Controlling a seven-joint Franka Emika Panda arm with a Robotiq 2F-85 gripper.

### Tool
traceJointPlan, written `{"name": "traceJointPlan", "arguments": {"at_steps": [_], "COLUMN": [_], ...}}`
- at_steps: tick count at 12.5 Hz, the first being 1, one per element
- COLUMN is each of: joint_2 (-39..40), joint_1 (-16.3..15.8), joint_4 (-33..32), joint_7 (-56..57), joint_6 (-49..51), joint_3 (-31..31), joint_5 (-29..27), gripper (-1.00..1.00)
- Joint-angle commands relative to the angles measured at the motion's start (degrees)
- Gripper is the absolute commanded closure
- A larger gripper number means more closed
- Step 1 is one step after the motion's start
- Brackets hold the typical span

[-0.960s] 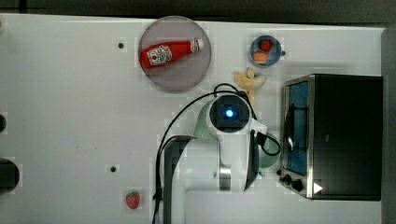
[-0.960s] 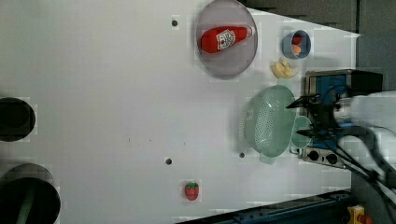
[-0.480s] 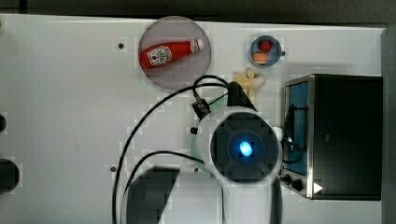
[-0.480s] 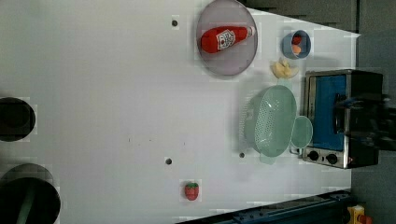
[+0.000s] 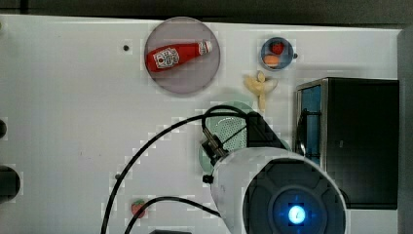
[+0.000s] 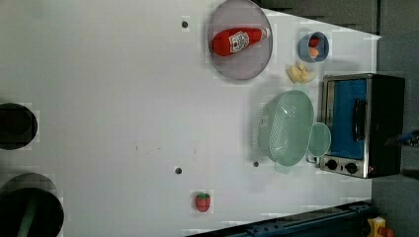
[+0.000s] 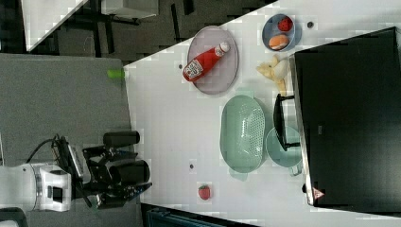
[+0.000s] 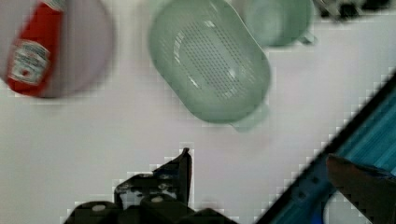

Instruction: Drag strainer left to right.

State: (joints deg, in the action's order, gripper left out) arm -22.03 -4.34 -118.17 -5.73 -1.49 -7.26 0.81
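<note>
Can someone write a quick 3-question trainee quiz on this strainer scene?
1. True or false: the strainer lies on the grey plate.
2. What lies on that plate? A) ketchup bottle B) strawberry C) cup
3. In the left view, what stands directly to the right of the strainer and cup?

Key:
1. False. It sits on the bare white table, apart from the plate.
2. A.
3. The toaster oven. In the wrist view the gripper is above the table with fingers open, holding nothing.
</note>
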Motion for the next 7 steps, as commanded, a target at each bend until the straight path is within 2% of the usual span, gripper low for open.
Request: {"name": "traceJointPlan", "arguments": {"at_steps": [1,7], "joint_2": [2.7,4.3], "joint_1": [0.4,0.4], "joint_4": [0.6,0.5], "joint_7": [2.6,2.6], "joint_6": [1.5,1.4], "joint_3": [0.7,0.8], "joint_5": [0.7,0.7], "gripper": [-1.00,-1.00]}}
